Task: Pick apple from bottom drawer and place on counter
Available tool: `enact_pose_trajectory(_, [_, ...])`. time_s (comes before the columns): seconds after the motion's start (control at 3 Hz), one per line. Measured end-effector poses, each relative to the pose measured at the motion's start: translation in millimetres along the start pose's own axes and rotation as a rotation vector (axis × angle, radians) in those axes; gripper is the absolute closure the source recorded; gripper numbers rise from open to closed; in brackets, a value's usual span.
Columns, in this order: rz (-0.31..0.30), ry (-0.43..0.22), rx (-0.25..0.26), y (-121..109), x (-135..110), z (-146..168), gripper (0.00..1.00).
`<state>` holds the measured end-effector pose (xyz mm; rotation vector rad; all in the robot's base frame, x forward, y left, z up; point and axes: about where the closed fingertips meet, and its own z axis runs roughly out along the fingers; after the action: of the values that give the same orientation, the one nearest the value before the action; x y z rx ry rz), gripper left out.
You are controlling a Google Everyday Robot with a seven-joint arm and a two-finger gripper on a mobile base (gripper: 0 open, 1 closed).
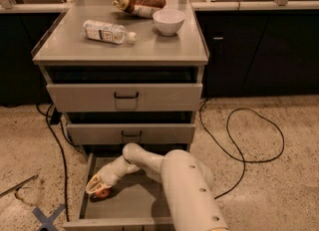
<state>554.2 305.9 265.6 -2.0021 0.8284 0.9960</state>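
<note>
Gripper (99,187) on apple (102,193), left side of open bottom drawer (134,206).
Jaws appear closed around the apple; verify a firm hold, lift clear of the upper drawer fronts, then carry it to the counter (149,47), avoiding the bottle (107,31) and bowl (168,21).

The arm (187,190) is showing a smooth cream-white shell, small dark holes dotting its thick segment; the pale claw (99,188) is sitting in the bottom drawer (130,206), left side.
</note>
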Motion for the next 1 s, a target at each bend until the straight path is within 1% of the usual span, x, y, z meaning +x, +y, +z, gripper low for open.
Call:
enact_pose_trajectory(0.33, [0.000,0.000,0.000,0.0,0.0,0.0,0.54])
enact_pose_trajectory(1.0, [0.000,0.000,0.000,0.0,0.0,0.1,0.06])
